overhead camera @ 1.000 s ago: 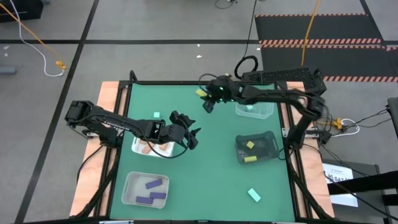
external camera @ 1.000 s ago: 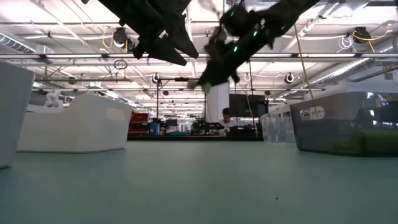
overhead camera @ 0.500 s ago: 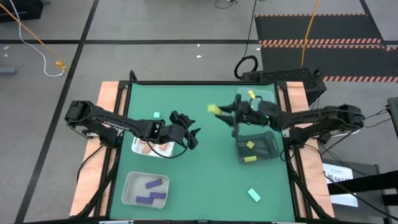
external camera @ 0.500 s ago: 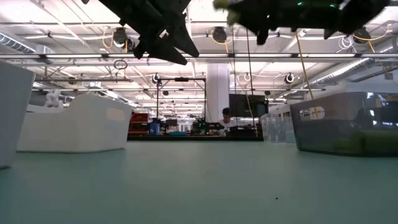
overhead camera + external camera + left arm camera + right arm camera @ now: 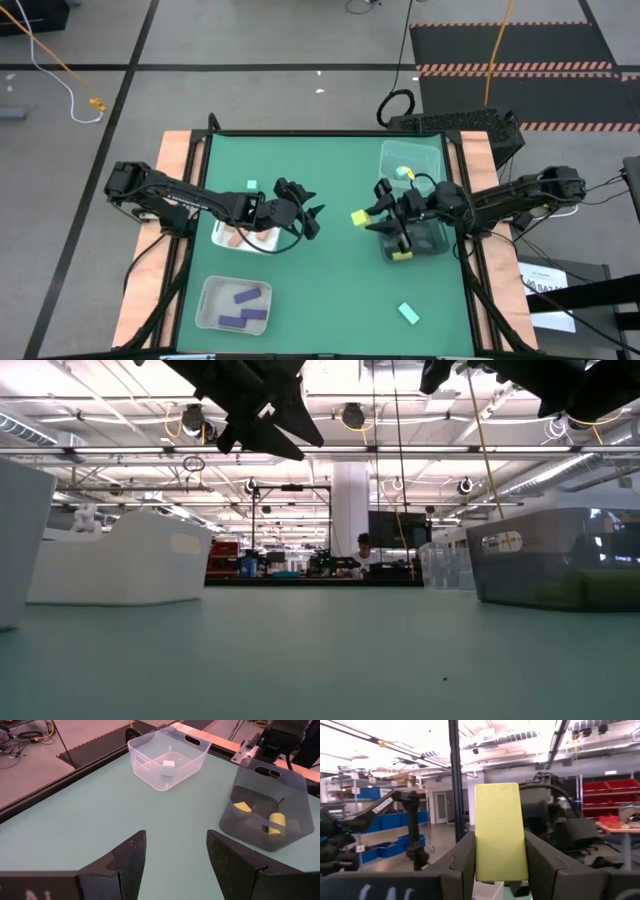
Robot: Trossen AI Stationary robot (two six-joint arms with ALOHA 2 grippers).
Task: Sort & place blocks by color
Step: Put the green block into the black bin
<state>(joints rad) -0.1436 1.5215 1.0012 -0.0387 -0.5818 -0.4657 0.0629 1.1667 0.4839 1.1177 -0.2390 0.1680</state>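
Observation:
My right gripper (image 5: 368, 216) hangs above the table just left of the dark tray (image 5: 432, 240), shut on a yellow block (image 5: 360, 217). The block fills the middle of the right wrist view (image 5: 500, 820). Two more yellow blocks (image 5: 276, 821) lie in the dark tray. My left gripper (image 5: 308, 214) is open over the table's middle, beside the white tray (image 5: 222, 240) of salmon blocks, and touches nothing. One mint block (image 5: 404, 173) lies in the far clear tray (image 5: 428, 180). Two other mint blocks (image 5: 408, 313) (image 5: 252, 185) lie on the table. My right gripper pinches the yellow block by its two long sides (image 5: 482, 862) between its two fingers (image 5: 462, 865). The block lies along the fingers and sticks out past their tips. The fingers come from the table's right, slanting upward. The block is lifted clear of the table.
A clear tray (image 5: 205, 310) with purple blocks (image 5: 245, 296) stands at the near left. The green table has free room between the two grippers and along its near middle. Beyond the table lies a workshop hall, and a person (image 5: 365, 547) shows far off.
My right gripper has carried the yellow block from the far middle of the table toward the near edge and a little right, to beside the dark tray. It has tipped from pointing down to slanting upward. The block has stayed in its fingers.

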